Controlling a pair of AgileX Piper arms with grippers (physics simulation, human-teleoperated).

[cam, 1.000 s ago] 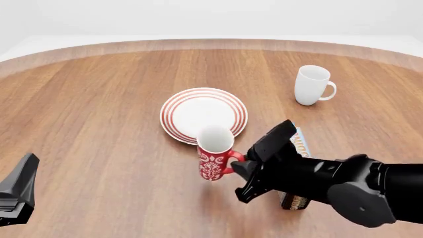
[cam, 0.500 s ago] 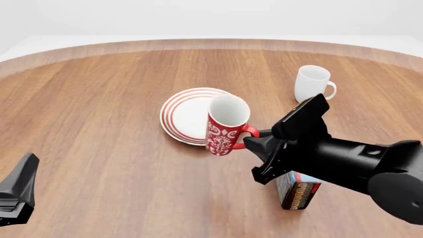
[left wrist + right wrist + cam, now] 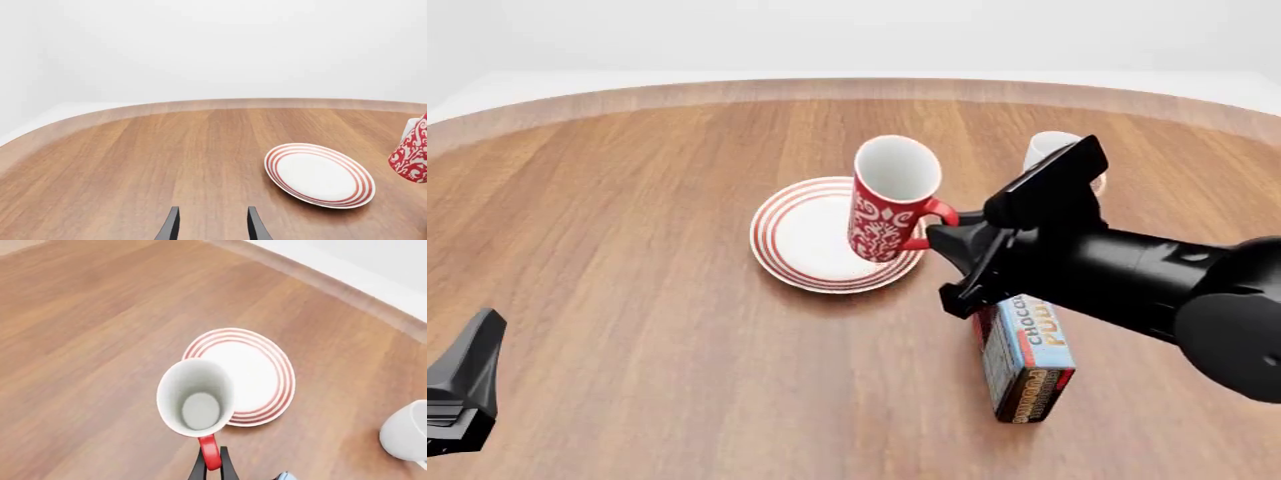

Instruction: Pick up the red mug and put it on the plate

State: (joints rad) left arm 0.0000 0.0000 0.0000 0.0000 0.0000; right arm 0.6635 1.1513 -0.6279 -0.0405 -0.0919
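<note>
The red mug [image 3: 888,200] with its white pattern hangs in the air, tilted, over the right part of the plate [image 3: 807,235]. My right gripper [image 3: 950,228] is shut on its red handle [image 3: 209,452]. In the right wrist view I look into the mug's white inside [image 3: 197,405], with the plate [image 3: 257,367] below and beyond it. The left wrist view shows the plate [image 3: 319,174] on the table and a piece of the mug [image 3: 411,155] at the frame's edge. My left gripper [image 3: 212,227] is open and empty, low at the front left of the table.
A plain white mug [image 3: 1044,150] stands behind my right arm, partly hidden; it also shows in the right wrist view [image 3: 407,432]. A chocolate pudding box [image 3: 1028,355] lies on the table under my right arm. The wooden table [image 3: 627,250] has a curved far edge.
My right gripper has lifted the red mug off the table and carried it up and away from me, from in front of the plate to above its right part. The left arm is still.
</note>
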